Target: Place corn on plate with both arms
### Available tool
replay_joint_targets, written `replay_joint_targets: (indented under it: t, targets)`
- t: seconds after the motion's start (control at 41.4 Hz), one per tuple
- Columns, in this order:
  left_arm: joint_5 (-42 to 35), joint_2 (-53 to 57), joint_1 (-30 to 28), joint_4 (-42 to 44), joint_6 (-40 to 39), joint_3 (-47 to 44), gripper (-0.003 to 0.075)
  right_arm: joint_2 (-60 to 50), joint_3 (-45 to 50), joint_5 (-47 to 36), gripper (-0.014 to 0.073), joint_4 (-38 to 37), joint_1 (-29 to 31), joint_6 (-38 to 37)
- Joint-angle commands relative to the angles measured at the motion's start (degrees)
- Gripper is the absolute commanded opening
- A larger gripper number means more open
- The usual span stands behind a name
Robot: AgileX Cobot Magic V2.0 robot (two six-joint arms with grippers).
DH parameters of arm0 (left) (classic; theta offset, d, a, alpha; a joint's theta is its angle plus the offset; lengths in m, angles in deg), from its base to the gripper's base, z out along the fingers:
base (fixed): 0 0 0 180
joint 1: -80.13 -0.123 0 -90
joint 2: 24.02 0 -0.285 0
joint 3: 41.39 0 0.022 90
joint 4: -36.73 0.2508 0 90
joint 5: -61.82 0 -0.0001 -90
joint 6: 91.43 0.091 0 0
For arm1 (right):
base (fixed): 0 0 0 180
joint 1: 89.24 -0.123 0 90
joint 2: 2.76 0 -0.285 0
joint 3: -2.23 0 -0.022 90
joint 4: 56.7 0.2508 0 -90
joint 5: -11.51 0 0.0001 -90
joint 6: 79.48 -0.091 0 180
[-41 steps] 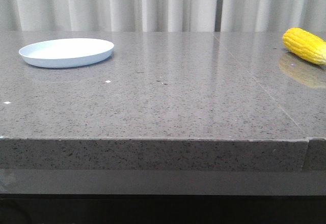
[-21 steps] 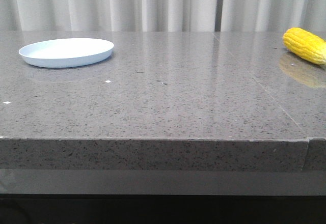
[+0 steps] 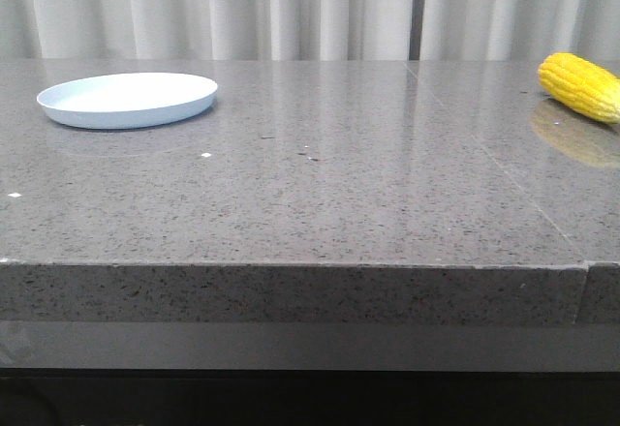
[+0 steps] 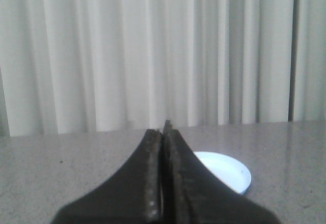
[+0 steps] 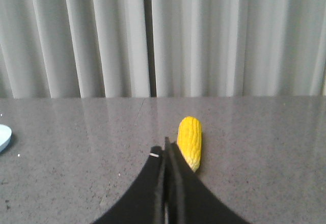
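The yellow corn (image 3: pixel 581 85) lies on the grey table at the far right, cut by the frame edge in the front view. It also shows in the right wrist view (image 5: pixel 189 141), just beyond my right gripper (image 5: pixel 166 145), which is shut and empty, its tips a little to the side of the cob's pale tip. The pale blue-white plate (image 3: pixel 127 98) sits empty at the far left of the table. It shows in the left wrist view (image 4: pixel 229 170), partly behind my left gripper (image 4: pixel 163 130), which is shut and empty. Neither gripper shows in the front view.
The grey speckled table (image 3: pixel 320 184) has a front edge near the camera. White curtains (image 3: pixel 291 10) hang behind the table. A seam (image 3: pixel 484 155) runs across the table's right part. The plate's edge shows in the right wrist view (image 5: pixel 4 136).
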Motion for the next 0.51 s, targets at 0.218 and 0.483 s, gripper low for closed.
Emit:
replay_joint_targets:
  t: [0.218, 0.483]
  targets:
    - [14.72, -14.33, 0.43, 0.04, 0.00, 10.02, -0.0020, 12.96, -7.71, 10.25, -0.0086, -0.73, 0.36, 0.03]
    - [14.85, -19.63, 0.43, -0.20, 0.00, 9.64, -0.0020, 17.76, -7.45, 11.54, -0.0086, -0.73, 0.36, 0.03]
